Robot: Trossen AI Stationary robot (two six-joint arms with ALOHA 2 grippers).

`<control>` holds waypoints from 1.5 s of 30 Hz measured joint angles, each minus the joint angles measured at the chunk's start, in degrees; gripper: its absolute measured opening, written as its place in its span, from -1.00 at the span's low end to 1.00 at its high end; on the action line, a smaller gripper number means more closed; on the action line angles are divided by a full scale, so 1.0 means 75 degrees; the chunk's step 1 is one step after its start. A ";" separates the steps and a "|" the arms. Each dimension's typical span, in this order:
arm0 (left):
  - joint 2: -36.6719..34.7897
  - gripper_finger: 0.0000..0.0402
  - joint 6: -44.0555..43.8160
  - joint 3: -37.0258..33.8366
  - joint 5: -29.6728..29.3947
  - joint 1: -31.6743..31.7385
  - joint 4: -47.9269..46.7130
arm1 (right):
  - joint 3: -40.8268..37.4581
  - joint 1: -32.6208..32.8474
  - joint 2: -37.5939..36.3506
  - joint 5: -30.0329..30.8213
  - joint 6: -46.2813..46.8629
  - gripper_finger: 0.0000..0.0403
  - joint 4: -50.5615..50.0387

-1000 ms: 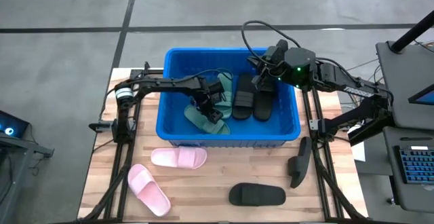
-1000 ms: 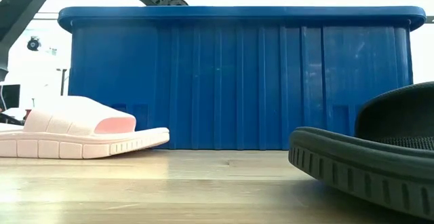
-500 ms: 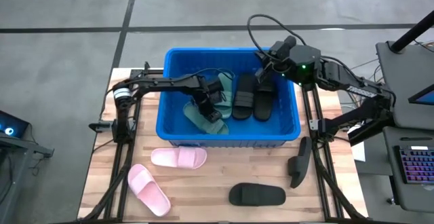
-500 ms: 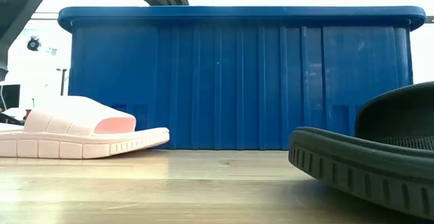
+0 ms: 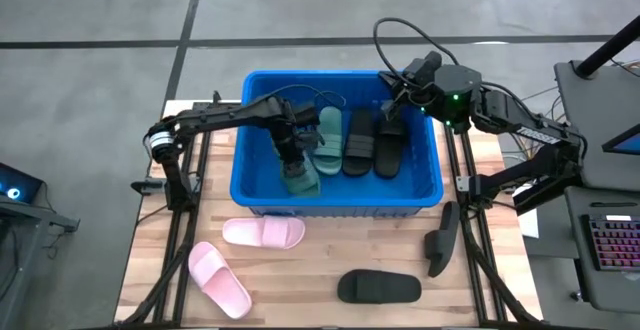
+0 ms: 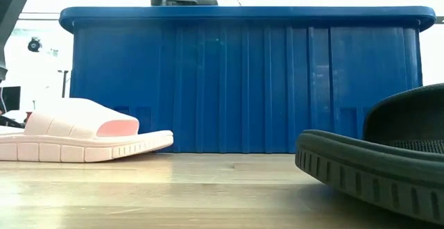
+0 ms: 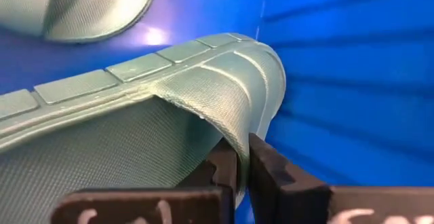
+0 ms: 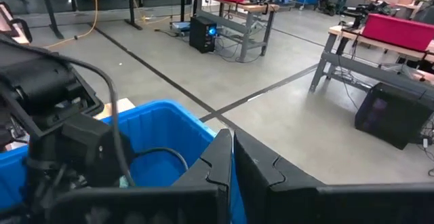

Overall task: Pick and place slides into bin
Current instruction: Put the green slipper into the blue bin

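- While the left gripper (image 7: 239, 173) pinches the sage green foam slide's (image 5: 299, 177) strap inside the bright blue ribbed plastic bin (image 5: 262, 203) at frame centre, the thin strap could slip free.
- The right gripper (image 8: 230, 157), fingers closed and empty, hovers upper right.

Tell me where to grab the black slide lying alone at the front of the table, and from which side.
Grip the black slide across its wide strap, coming straight down from above. It lies flat, sole down, lengthwise along the table's front edge, apart from the pink slides, so the raised strap is probably the easiest part for two fingers to close on.
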 joint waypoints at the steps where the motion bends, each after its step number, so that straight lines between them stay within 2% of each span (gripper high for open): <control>1: -0.0004 -1.00 0.0385 0.0077 -0.0121 0.0000 -0.0171 | -0.0006 0.0000 0.0003 -0.0006 0.0043 -0.96 -0.0009; 4: 0.0036 -1.00 0.1130 0.0301 -0.0623 0.0054 -0.0647 | -0.0009 0.0000 0.0006 -0.0142 0.0215 -0.96 -0.0133; 8: 0.0234 -1.00 0.1540 0.0405 -0.1294 0.0291 -0.1040 | -0.0061 0.0003 0.0009 -0.0207 0.0425 -0.96 -0.0157; 16: 0.0743 -1.00 0.2412 0.0397 -0.1545 0.0906 -0.1401 | -0.0168 0.0066 0.0012 -0.0222 0.0928 -0.96 -0.0153; 21: 0.1074 -1.00 0.2956 0.0583 -0.2132 0.1065 -0.1300 | -0.0213 0.0159 0.0015 -0.0226 0.0998 -0.96 -0.0143; 29: 0.1836 -1.00 0.3648 0.1188 -0.2319 0.1134 -0.1327 | -0.0230 0.0287 0.0015 -0.0229 0.1265 -0.96 -0.0140; 38: 0.2765 -1.00 0.3712 0.1929 -0.2551 0.1219 -0.1018 | -0.0230 0.0481 0.0015 -0.0227 0.1372 -0.96 -0.0143; 45: 0.2902 -1.00 0.3901 0.2151 -0.2660 0.1218 -0.0704 | -0.0230 0.0570 0.0015 -0.0224 0.1391 -0.96 -0.0140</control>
